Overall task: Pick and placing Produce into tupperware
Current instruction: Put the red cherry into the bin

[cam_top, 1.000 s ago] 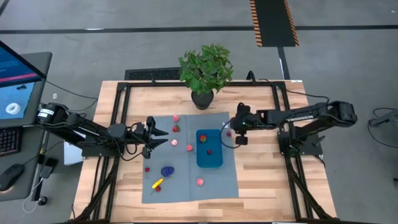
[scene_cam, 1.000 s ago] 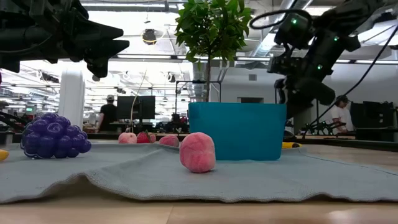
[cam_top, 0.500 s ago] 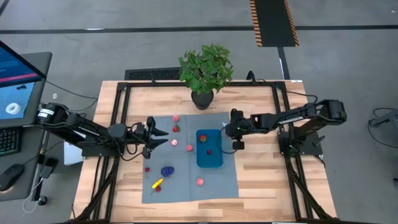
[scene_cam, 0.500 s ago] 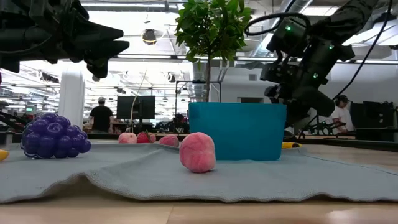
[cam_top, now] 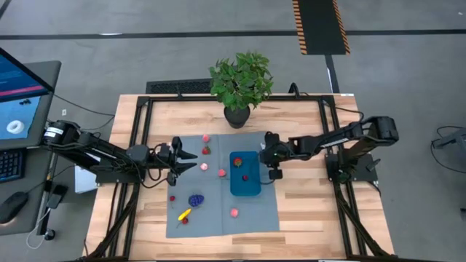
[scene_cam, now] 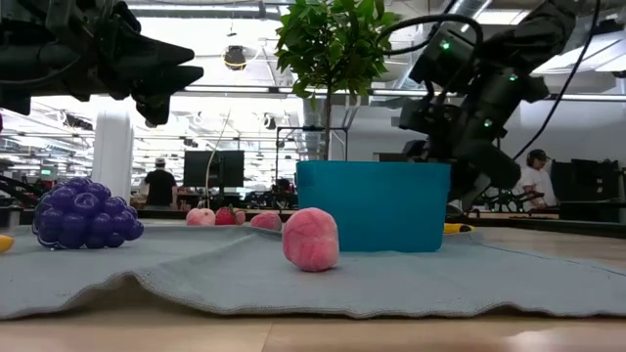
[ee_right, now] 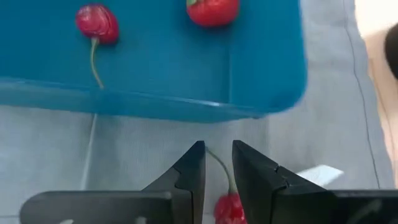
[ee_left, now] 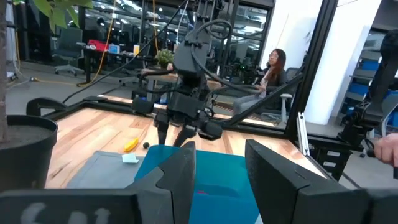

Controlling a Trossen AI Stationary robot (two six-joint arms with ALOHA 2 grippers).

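Note:
The blue tupperware (cam_top: 245,175) stands on a grey-blue mat (cam_top: 218,222) and holds a strawberry (ee_right: 212,9) and a cherry (ee_right: 96,22). My right gripper (cam_top: 265,155) slants down just past the tupperware's right side, open by a narrow gap (ee_right: 217,149). A red cherry (ee_right: 226,209) lies on the mat under its fingers, and its stem shows in the gap. I cannot tell whether the fingers touch it. Purple grapes (cam_top: 196,199), a yellow piece (cam_top: 184,215) and several pink and red pieces lie on the mat. My left gripper (cam_top: 191,160) hovers open left of the tupperware, holding nothing.
A potted plant (cam_top: 241,81) stands at the mat's far edge. A white tag (ee_right: 317,177) lies on the mat beside my right gripper. The tupperware's right wall (ee_right: 186,107) is close in front of its fingertips. Bare wood (cam_top: 313,211) lies right of the mat.
My right gripper has gone toward the table's left, up to the tupperware's right side, and has sunk toward the mat, tipping further downward. Its finger gap looks the same. My left gripper has kept still.

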